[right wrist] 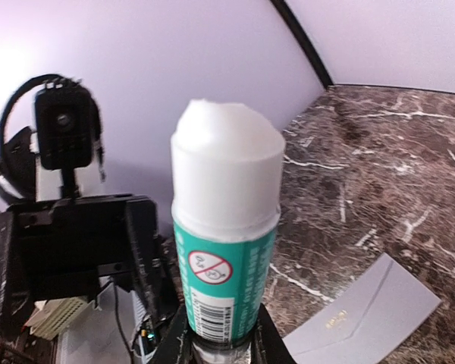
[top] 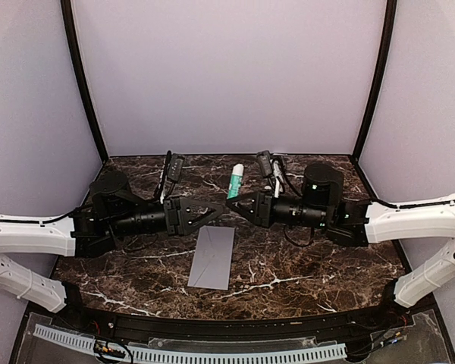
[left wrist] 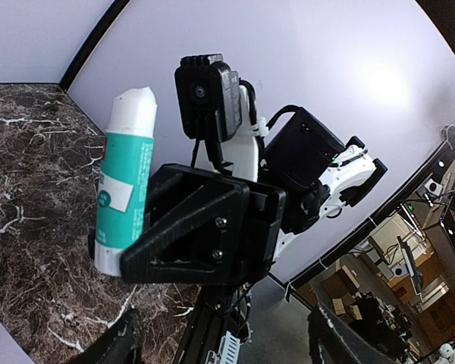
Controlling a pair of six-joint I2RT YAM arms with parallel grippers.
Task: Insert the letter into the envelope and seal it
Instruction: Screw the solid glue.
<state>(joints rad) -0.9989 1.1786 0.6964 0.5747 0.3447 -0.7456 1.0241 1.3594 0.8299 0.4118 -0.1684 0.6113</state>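
The grey envelope point(top: 212, 256) lies flat on the marble table point(top: 303, 265), in front of and below both grippers; its corner point(right wrist: 371, 318) also shows in the right wrist view. The letter is hidden from every view. My right gripper point(top: 235, 203) point(right wrist: 220, 350) is shut on the base of an upright teal glue stick with a white top point(top: 236, 180) point(right wrist: 224, 243) point(left wrist: 125, 182). Facing it from the left, my left gripper point(top: 216, 216) point(left wrist: 227, 345) is open, its fingers wide apart with nothing between them, just short of the glue stick.
Both arms hover above the middle of the table, tip to tip. Lilac walls with black corner posts point(top: 83, 83) close in the back and sides. A white cable rail point(top: 212, 353) runs along the near edge.
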